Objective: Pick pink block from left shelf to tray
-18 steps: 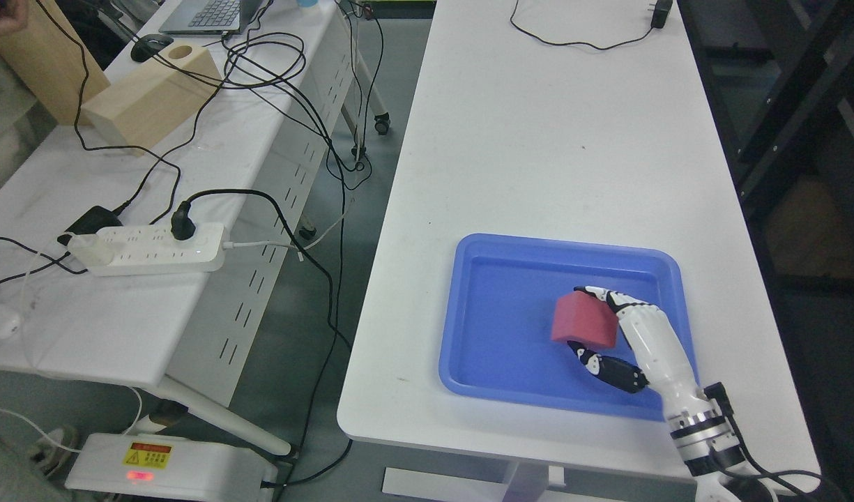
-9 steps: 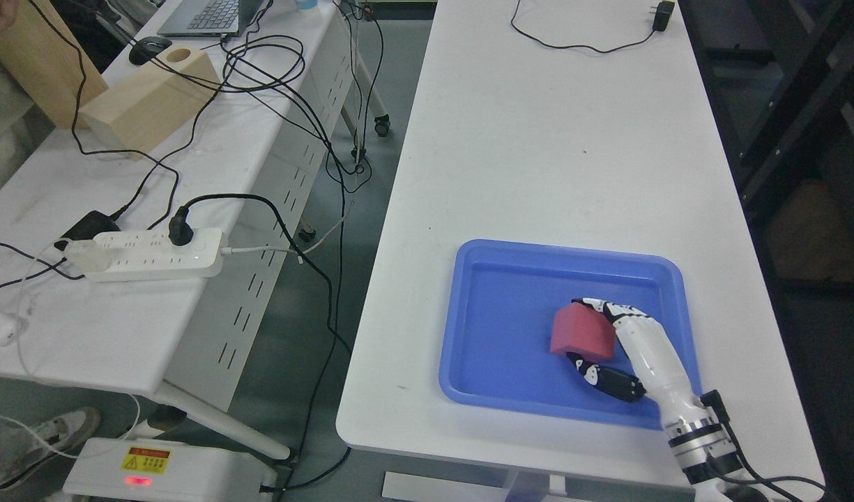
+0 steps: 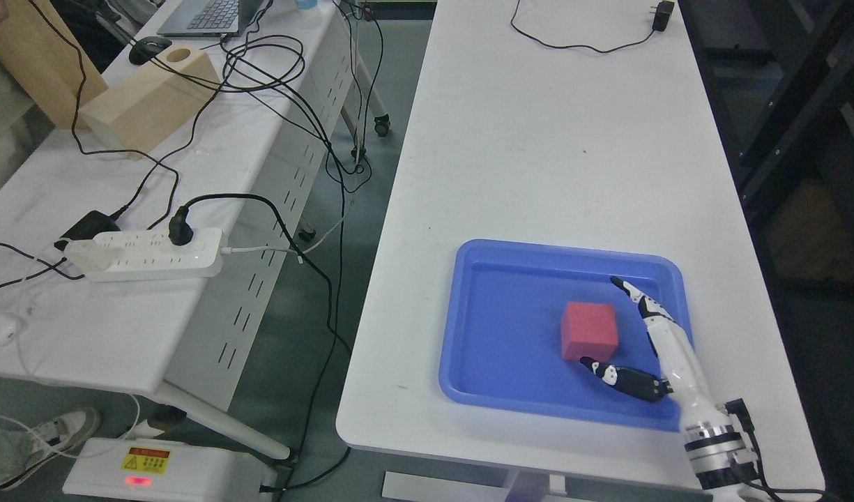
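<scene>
Half a second before, the right robot hand (image 3: 632, 341) had been clamped on the pink block (image 3: 589, 330); now its fingers (image 3: 639, 298) had spread wide and let go. The block sat flat in the blue tray (image 3: 496, 390), toward its right side, near the worktop's (image 3: 538, 139) front edge. The placing looked done.
</scene>
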Available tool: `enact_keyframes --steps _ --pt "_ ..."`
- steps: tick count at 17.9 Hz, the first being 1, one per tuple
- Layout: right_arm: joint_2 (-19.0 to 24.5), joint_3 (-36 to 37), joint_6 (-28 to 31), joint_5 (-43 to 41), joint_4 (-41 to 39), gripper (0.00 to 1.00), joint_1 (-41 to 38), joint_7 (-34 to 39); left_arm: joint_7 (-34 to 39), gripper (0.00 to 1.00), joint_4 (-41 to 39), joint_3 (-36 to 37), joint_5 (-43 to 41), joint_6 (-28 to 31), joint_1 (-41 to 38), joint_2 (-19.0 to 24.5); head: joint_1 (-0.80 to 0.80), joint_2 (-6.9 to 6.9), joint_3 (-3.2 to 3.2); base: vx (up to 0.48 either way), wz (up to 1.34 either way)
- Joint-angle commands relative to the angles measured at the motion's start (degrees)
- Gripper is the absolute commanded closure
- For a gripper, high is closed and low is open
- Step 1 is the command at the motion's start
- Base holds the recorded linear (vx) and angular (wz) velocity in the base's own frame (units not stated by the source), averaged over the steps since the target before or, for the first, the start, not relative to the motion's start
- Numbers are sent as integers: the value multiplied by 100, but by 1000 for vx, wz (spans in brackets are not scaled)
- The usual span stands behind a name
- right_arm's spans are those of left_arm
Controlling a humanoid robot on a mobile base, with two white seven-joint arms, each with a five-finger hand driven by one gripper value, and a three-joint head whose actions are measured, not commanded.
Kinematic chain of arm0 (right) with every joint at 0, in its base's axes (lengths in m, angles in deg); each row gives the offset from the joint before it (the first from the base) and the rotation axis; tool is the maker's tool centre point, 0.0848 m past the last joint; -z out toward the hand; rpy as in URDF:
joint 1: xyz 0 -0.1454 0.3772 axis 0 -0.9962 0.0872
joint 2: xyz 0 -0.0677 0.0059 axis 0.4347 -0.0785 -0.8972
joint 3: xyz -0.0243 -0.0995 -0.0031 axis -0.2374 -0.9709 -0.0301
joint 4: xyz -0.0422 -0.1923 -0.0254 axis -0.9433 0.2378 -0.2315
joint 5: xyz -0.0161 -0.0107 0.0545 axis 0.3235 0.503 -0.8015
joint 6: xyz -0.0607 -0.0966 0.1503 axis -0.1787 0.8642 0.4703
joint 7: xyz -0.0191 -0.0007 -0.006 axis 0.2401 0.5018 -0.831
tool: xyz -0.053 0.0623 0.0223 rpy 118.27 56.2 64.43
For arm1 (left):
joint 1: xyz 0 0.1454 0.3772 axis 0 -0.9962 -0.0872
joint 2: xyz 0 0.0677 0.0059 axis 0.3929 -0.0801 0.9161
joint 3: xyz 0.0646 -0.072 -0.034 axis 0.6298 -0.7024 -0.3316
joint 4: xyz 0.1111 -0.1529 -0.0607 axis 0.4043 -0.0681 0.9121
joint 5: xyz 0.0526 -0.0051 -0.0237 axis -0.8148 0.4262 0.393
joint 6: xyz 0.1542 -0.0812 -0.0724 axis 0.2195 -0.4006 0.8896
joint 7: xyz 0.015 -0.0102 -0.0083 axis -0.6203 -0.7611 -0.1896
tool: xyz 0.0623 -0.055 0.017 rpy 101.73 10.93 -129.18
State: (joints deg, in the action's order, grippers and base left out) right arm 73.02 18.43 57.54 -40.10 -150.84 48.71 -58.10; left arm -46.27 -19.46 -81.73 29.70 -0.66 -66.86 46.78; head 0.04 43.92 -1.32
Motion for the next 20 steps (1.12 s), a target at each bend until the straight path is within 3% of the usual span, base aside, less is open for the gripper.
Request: enact_keyframes --steps 1,6,9,15,20 --pt "-708 22 -47 -2391 -9 1 -117 0 1 0 -100 0 0 1 -114 100 0 0 0 0 0" --pt "-754 294 66 -4162 -1 1 -144 307 1 0 -100 0 0 0 -114 100 0 0 0 0 0" --pt "-517 558 269 -4234 -9 1 -65 316 1 0 -100 0 0 1 -114 100 0 0 0 -19 0" --pt "-507 576 -503 -4892 -9 1 -135 765 1 0 -100 0 0 1 -114 100 0 0 0 -88 -20" --pt "-358 576 -469 -4955 -1 1 -117 747 1 0 -100 0 0 1 -114 100 0 0 0 -145 -13"
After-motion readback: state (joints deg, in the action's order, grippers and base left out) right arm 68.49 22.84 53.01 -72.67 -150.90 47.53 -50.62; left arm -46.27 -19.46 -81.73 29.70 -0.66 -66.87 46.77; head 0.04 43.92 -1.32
